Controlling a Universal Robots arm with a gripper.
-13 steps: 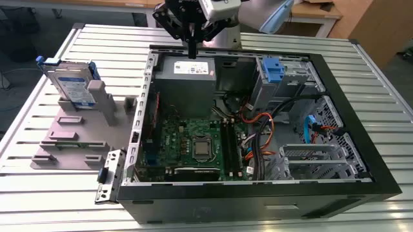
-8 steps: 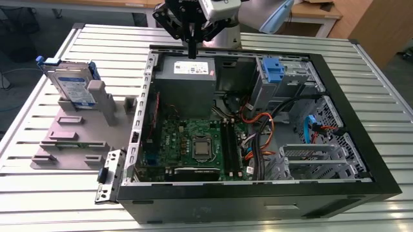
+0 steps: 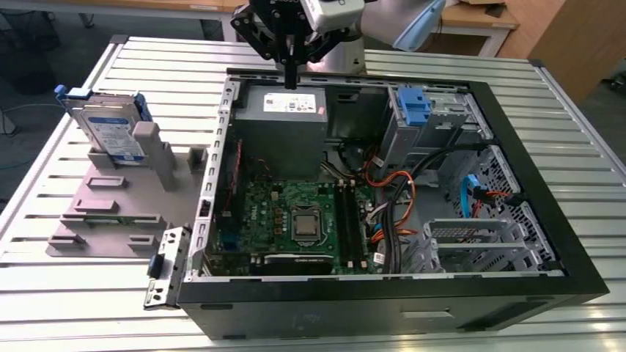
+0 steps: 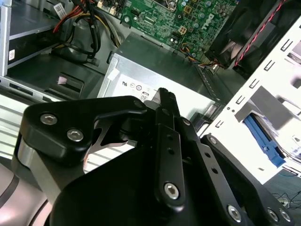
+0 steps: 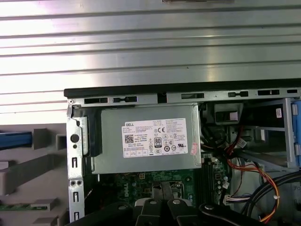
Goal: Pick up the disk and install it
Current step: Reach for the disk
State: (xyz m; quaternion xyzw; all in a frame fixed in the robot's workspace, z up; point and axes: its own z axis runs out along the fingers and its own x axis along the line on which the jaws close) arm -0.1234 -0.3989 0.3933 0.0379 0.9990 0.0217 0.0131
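Note:
The disk [image 3: 110,128] stands on edge in a grey holder [image 3: 113,202] on the table, at the exterior view's left, outside the open computer case [image 3: 391,293]. It is silver with a white-and-blue label and blue side rails. My gripper [image 3: 290,81] hangs above the far edge of the case, over the grey power supply box [image 3: 293,106], well apart from the disk. Its black fingers are pressed together with nothing between them, and the second wrist view shows them [image 4: 162,96] [image 5: 162,188] over the power supply [image 5: 148,139].
Inside the case lie a green motherboard [image 3: 293,220], bundles of orange and black cables [image 3: 401,191], and a drive cage with a blue bracket [image 3: 415,106] at the far right. The ribbed metal table [image 3: 59,293] surrounds the case.

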